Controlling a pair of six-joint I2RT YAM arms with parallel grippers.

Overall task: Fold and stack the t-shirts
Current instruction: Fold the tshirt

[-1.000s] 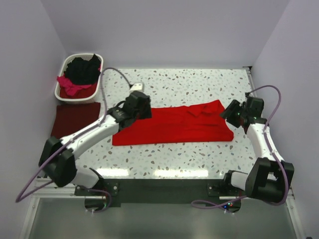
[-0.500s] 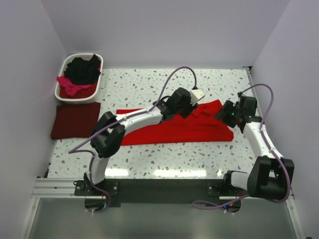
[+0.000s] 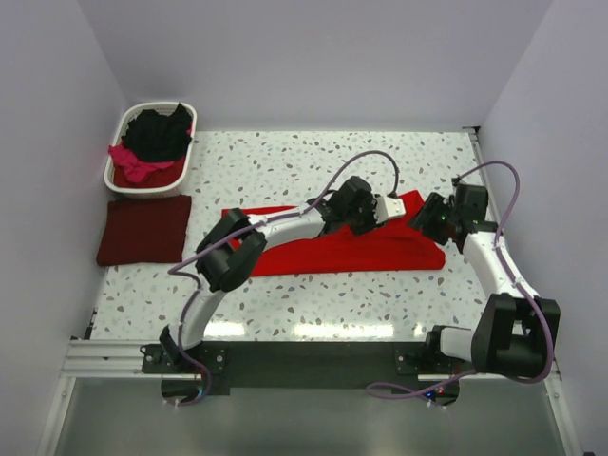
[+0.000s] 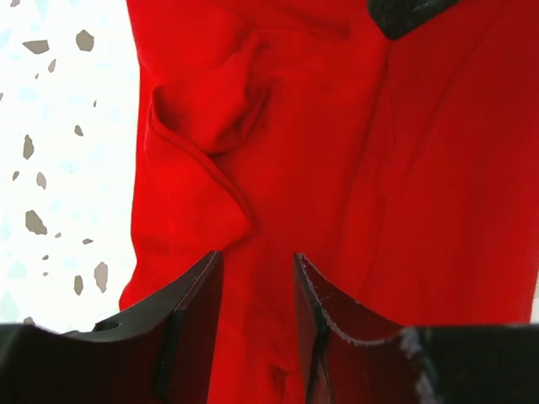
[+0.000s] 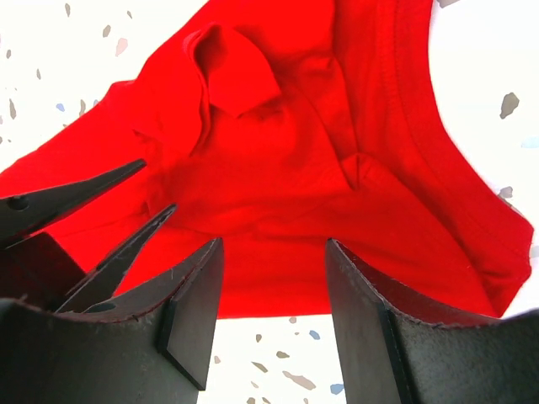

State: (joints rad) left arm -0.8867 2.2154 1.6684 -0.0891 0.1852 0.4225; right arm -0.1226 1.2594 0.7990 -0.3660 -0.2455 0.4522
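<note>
A bright red t-shirt (image 3: 323, 252) lies spread across the middle of the table. My left arm reaches over it, and my left gripper (image 3: 372, 217) sits low on its right half. In the left wrist view the gripper (image 4: 257, 257) is open, with a ridge of the red t-shirt (image 4: 421, 168) running up between its fingers. My right gripper (image 3: 427, 217) hovers open at the shirt's right end. The right wrist view shows that gripper (image 5: 274, 246) above the red t-shirt (image 5: 278, 168) edge with bare table between its fingers. A dark maroon t-shirt (image 3: 142, 228) lies folded at the left.
A white laundry basket (image 3: 116, 142) at the back left holds a black t-shirt (image 3: 157, 133) and a magenta-pink one (image 3: 133, 163). Walls close in the table on the left, back and right. The left arm's cable (image 3: 366, 161) loops over the shirt.
My left arm swung from the red shirt's left end to its right half, and its jaws have narrowed. The right gripper shifted slightly toward the shirt.
</note>
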